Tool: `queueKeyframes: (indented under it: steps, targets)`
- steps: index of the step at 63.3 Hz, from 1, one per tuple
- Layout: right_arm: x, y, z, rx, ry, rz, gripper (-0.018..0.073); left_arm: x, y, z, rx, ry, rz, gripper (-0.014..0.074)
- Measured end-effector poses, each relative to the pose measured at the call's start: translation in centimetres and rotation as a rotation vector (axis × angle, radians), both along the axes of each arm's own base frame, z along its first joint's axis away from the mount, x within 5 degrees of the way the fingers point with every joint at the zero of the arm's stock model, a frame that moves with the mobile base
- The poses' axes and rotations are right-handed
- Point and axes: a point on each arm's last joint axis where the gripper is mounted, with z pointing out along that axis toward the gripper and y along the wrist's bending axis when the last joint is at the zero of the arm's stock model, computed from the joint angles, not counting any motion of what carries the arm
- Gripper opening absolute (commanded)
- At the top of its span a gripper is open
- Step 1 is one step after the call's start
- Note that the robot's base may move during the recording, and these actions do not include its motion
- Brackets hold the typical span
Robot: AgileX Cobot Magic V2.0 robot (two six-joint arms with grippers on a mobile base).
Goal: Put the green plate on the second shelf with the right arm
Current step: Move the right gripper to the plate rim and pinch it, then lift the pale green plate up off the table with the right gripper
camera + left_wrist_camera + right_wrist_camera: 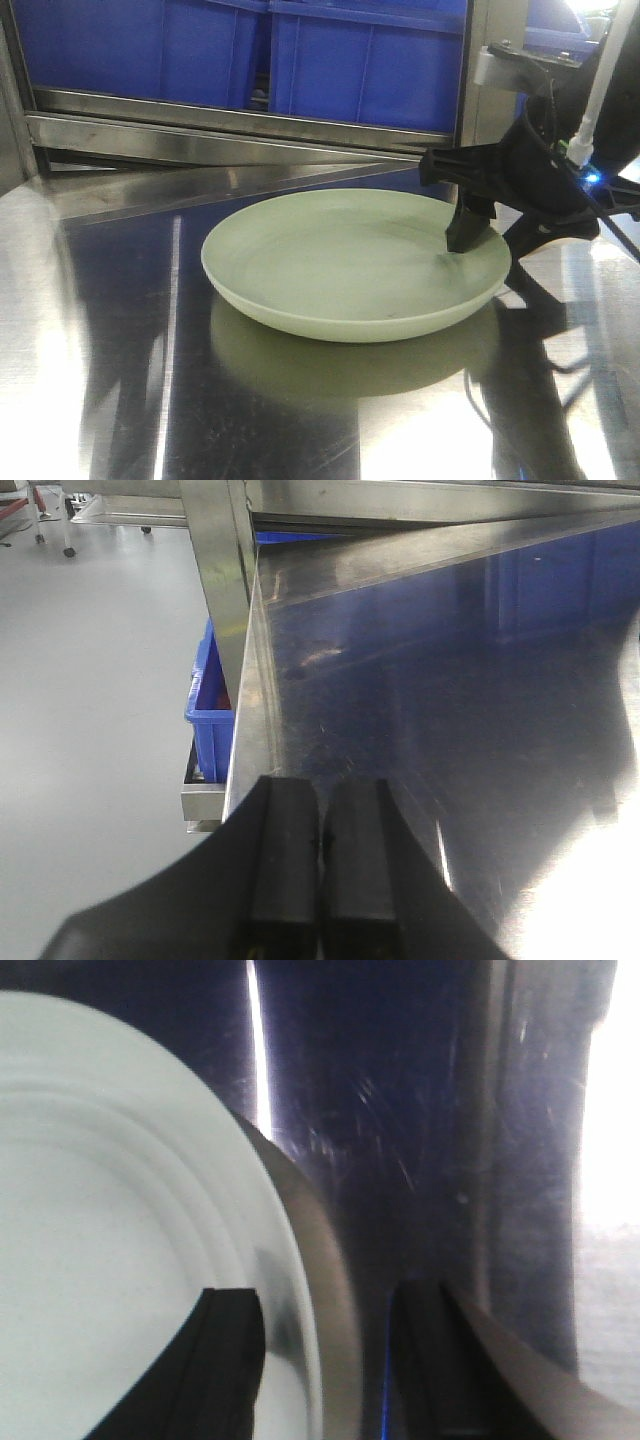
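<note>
The green plate (340,260) lies flat on a shiny steel shelf surface (110,360). My right gripper (497,235) is at the plate's right rim and open. One finger is over the inside of the plate, the other outside the rim. In the right wrist view the plate (110,1220) fills the left side, and the right gripper (325,1360) straddles its rim with gaps on both sides. The left gripper (320,860) is shut with nothing between its fingers, low over the steel surface near its left edge.
Blue plastic bins (150,50) stand behind a steel rail (230,125) at the back. A steel upright (485,60) rises behind the right arm. In the left wrist view another blue bin (205,710) sits below the shelf edge, with grey floor (90,680) beyond.
</note>
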Motion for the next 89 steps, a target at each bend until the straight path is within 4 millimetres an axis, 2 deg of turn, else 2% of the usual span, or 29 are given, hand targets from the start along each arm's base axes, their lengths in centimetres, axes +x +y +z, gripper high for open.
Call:
queueKeyframes:
  steps: [11,19,27,43,63,73,89]
  targets:
    - [0.1,0.0,-0.1,0.000,0.000,0.000,0.0394,0.0,0.0,0.0,0.000,0.000,0.000,0.0125]
    - [0.2,0.1,-0.1,0.000,-0.001,0.000,0.0240,0.0,0.0,0.0,0.000,0.000,0.000,0.0125]
    - [0.3,0.2,-0.1,0.010,-0.012,-0.004,0.0042,0.0,0.0,0.0,0.000,0.000,0.000,0.0125]
    - [0.1,0.1,1.2,0.031,-0.049,-0.010,0.0054,0.0,0.0,0.0,0.000,0.000,0.000,0.0125]
    - [-1.5,-0.6,6.1,0.065,-0.194,0.008,0.0054,0.0,0.0,0.0,0.000,0.000,0.000,0.0125]
    - [-3.4,-1.3,8.8,0.099,-0.286,0.009,0.0054,0.0,0.0,0.0,0.000,0.000,0.000,0.0125]
    - [-7.6,-3.2,11.1,0.144,-0.416,0.004,0.0054,0.0,0.0,0.0,0.000,0.000,0.000,0.0125]
